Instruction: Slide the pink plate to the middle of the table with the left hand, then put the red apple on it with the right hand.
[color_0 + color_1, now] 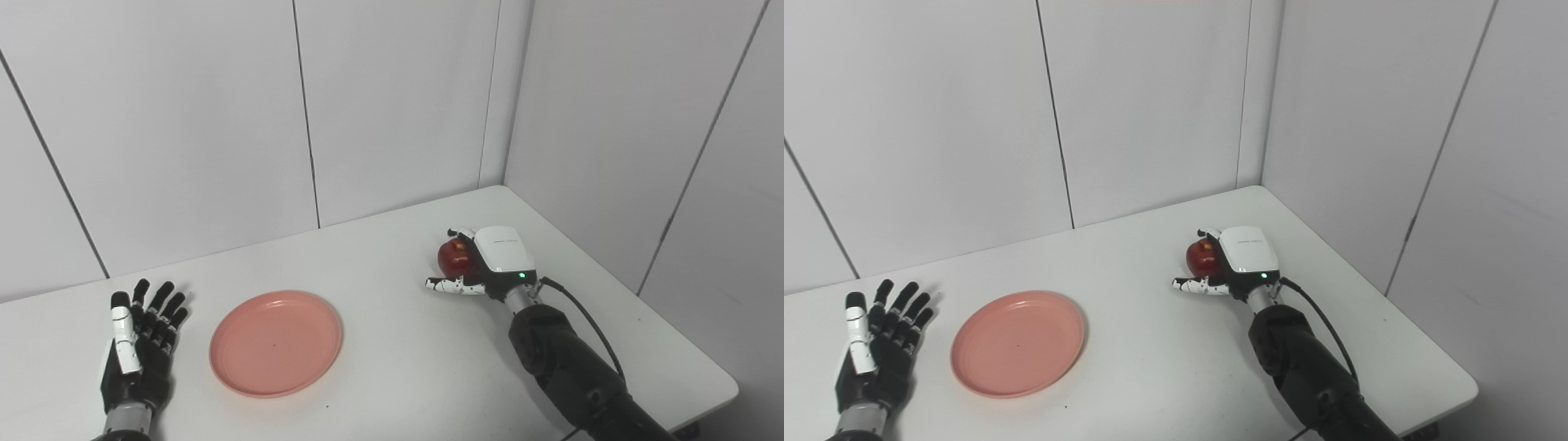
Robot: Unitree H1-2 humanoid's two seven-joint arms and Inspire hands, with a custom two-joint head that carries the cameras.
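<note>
The pink plate (275, 343) lies flat on the white table (380, 367), left of the middle. My left hand (138, 343) rests on the table just left of the plate, fingers spread, holding nothing and not touching it. The red apple (452, 258) sits on the table at the right. My right hand (490, 260) is wrapped around it from the right: the fingers curl over its far side and the thumb lies along its near side. The hand hides the apple's right half. In the right eye view the apple (1200, 258) shows the same way.
White walls close the table at the back and right, meeting in a corner behind the apple. A black cable (582, 315) runs from the right wrist. The table's right edge (692, 343) is near the right forearm.
</note>
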